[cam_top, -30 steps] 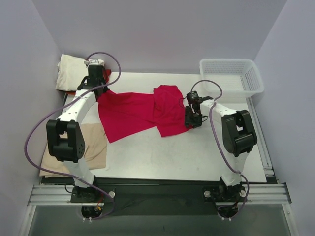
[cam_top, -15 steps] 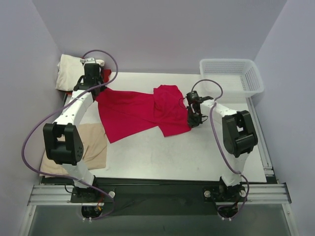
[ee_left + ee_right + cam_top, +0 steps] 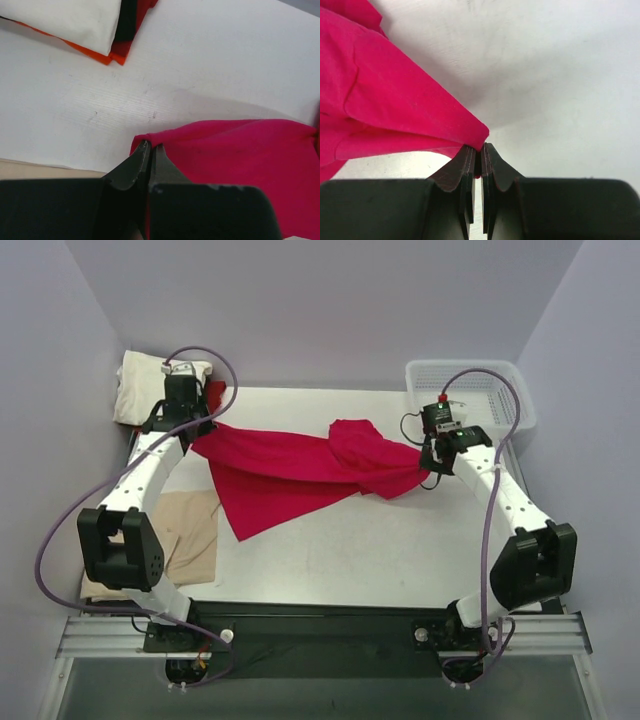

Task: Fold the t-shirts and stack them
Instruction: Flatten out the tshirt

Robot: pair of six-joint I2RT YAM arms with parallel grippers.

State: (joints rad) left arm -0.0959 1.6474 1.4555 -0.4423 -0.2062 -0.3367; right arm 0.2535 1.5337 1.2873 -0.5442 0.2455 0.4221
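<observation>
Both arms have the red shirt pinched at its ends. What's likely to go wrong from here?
1. The right gripper pinches only a small tip of the red t-shirt; under tension it may slip out.
2. The cloth is bunched and doubled over near the right gripper; laid down as it is, it would likely fold crooked.
3. The left gripper holds a corner close to the stacked shirts; a pull that way might disturb them.

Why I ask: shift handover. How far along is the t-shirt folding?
Looks done: a cream-white shirt folded at the far-left corner, a tan shirt at the near-left edge. In hand: left gripper and right gripper both shut on opposite ends of the crimson t-shirt, stretched between them. Left: folding and stacking it.
</observation>
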